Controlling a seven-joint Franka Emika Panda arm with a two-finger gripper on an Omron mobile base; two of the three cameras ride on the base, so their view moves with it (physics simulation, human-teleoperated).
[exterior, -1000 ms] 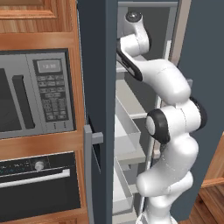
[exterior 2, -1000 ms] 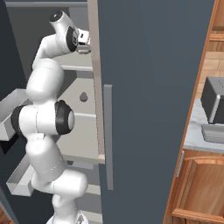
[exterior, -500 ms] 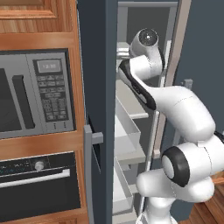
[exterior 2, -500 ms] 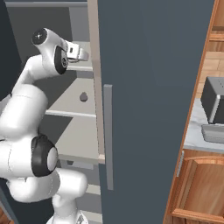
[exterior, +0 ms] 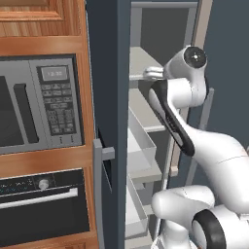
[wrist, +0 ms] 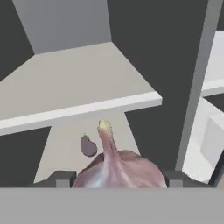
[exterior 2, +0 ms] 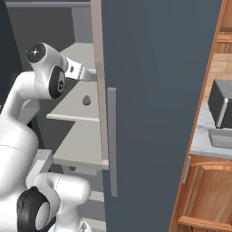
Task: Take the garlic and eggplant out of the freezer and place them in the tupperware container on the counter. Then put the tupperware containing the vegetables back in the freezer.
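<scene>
the claw (wrist: 116,179) holds the pinkish-white garlic bulb (wrist: 116,168) between its dark tips, stem pointing away, inside the dark slate-grey freezer (exterior 2: 154,90). the small dark-purple eggplant (wrist: 88,145) lies just beyond on a pale shelf. best to draw straight back, clear of the door edge, grip steady.

A: What is the arm's pose?
B: It rises from the base, bends at the elbow and reaches level into the freezer (exterior: 109,97).
A: And the gripper (wrist: 118,178)?
B: Its fingers are closed around the garlic (wrist: 117,168), stem tip forward.
</scene>
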